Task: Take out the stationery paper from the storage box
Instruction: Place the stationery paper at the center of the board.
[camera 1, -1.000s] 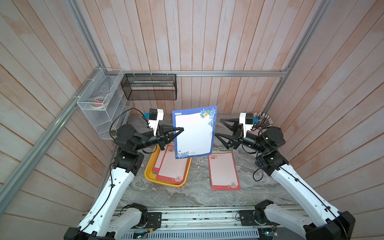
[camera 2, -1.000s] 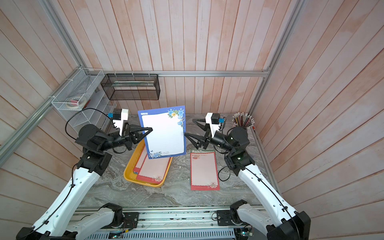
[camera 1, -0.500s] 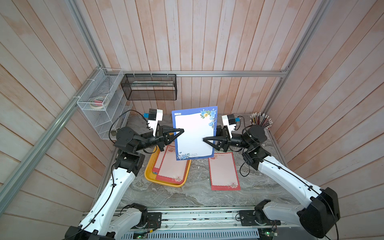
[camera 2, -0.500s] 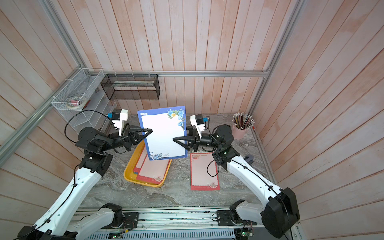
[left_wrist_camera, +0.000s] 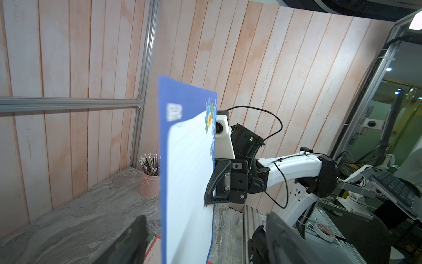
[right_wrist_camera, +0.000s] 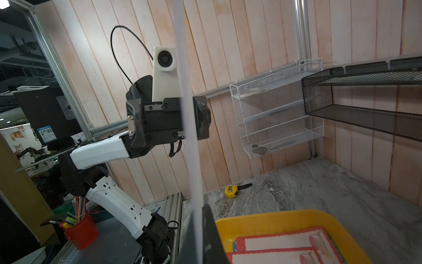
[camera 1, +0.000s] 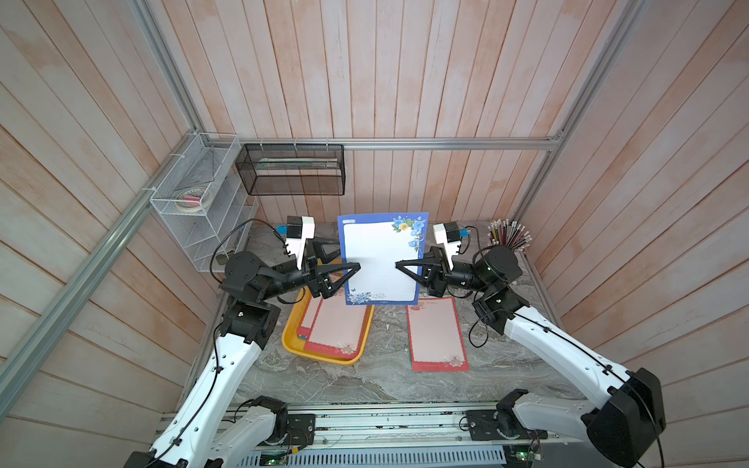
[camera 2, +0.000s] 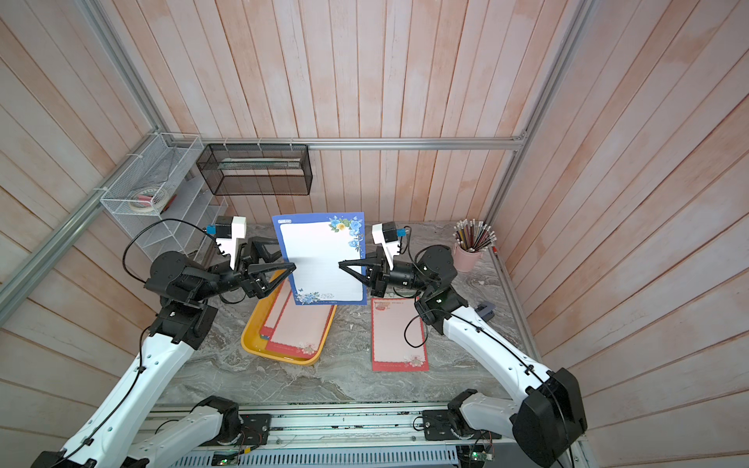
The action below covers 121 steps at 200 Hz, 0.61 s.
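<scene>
The blue sheet (camera 1: pixel 381 251) above the box (camera 1: pixel 289 341), likely light and floppy, is pinched mid-edge by the right hand (camera 1: pixel 399 265); the left hand (camera 1: pixel 349 261) is open.

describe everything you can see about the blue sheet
The blue sheet is thin paper: blue border, white lined centre, flowers at two opposite corners, a small pale label at a top corner. It stands upright in the air, long side vertical, seemingly above the far end of the yellow tray. The right gripper is shut on one side edge; the left gripper is open, jaws astride the other edge.
</scene>
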Each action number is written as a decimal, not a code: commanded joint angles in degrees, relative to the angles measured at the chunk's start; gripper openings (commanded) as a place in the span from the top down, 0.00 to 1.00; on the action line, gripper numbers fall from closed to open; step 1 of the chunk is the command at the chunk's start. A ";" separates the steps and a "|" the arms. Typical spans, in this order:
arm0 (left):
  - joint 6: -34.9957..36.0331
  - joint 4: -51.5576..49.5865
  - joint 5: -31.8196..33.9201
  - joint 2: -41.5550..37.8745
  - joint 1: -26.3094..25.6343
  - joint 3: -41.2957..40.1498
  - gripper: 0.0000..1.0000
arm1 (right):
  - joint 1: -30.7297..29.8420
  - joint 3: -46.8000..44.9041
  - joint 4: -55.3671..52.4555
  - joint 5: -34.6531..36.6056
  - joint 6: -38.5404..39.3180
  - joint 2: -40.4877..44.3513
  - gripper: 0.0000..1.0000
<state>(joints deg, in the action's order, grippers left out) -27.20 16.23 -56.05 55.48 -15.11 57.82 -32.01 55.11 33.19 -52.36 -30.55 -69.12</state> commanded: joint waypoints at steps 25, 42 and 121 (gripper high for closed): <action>7.42 -3.42 14.61 -3.47 0.00 -1.94 0.00 | 8.26 -2.60 -19.01 1.55 -3.71 3.74 1.00; 8.62 -4.65 19.51 -3.82 0.04 -2.10 0.00 | 12.13 -4.57 -27.15 1.72 -3.20 4.84 1.00; 8.32 -6.81 26.43 -2.49 0.05 -2.80 0.00 | 22.32 -10.87 -57.55 6.37 5.75 -2.20 1.00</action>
<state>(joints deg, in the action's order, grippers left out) -19.46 10.66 -32.10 52.56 -15.11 55.48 -11.22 46.33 -13.43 -47.86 -28.45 -68.29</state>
